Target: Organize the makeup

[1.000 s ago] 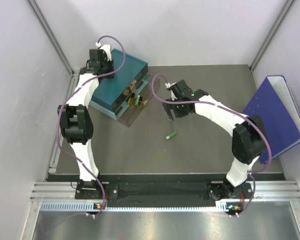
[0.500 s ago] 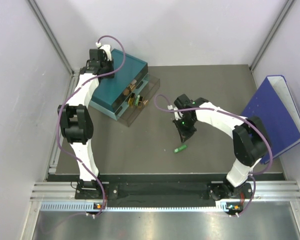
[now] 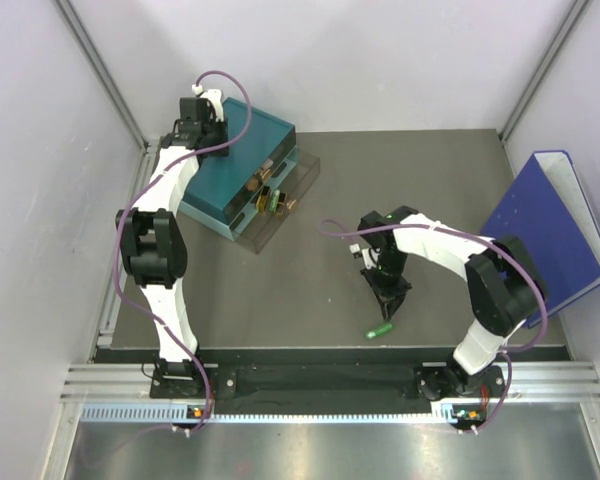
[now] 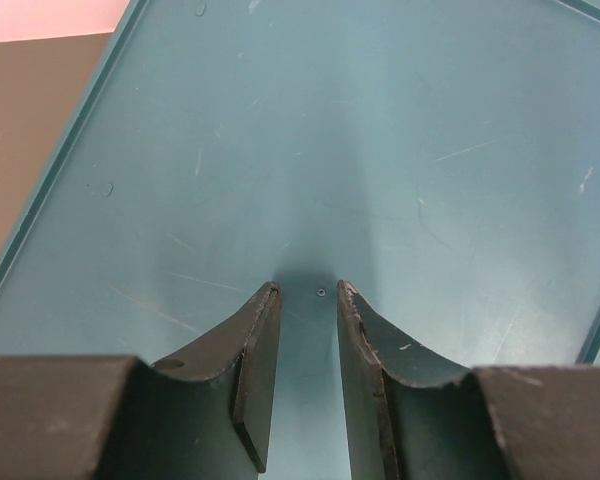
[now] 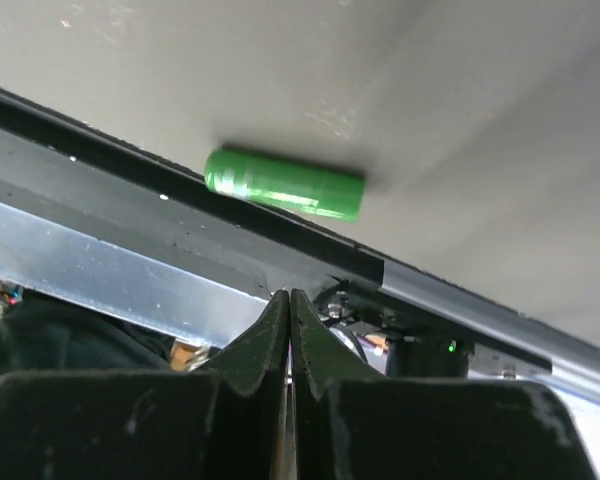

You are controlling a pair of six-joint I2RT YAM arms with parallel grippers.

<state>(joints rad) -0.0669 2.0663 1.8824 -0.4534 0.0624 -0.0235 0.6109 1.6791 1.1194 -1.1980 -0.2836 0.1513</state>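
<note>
— Where was the green tube (image 3: 379, 330)?

— Loose on the table (image 3: 280, 290), lying on its side close to the near edge, in front of the right arm's base.

— Did the right gripper (image 3: 389, 308) have hold of it?

— No. Its fingers were pressed flat together with nothing between them. It pointed down at the table, its tips just beside the tube on the far side. In the right wrist view the tube lay crosswise beyond the closed tips, clear of them.

— And the left gripper (image 4: 305, 290)?

— Partly open, with a narrow gap between the fingers and nothing in it. It was over the flat top of the teal box (image 3: 250, 140) at the far left of the table. I couldn't tell whether the tips touched the top.

— The rest of the makeup (image 3: 268, 195)?

— A few small pieces, gold and brown among them, sat in the clear drawer (image 3: 302, 172), which stood pulled out of the box on the side facing the middle of the table. They were too small to count from above.

— Anything else there?

— A blue binder (image 3: 550, 225) stood at the right edge, well apart from the tube and from both grippers
</note>
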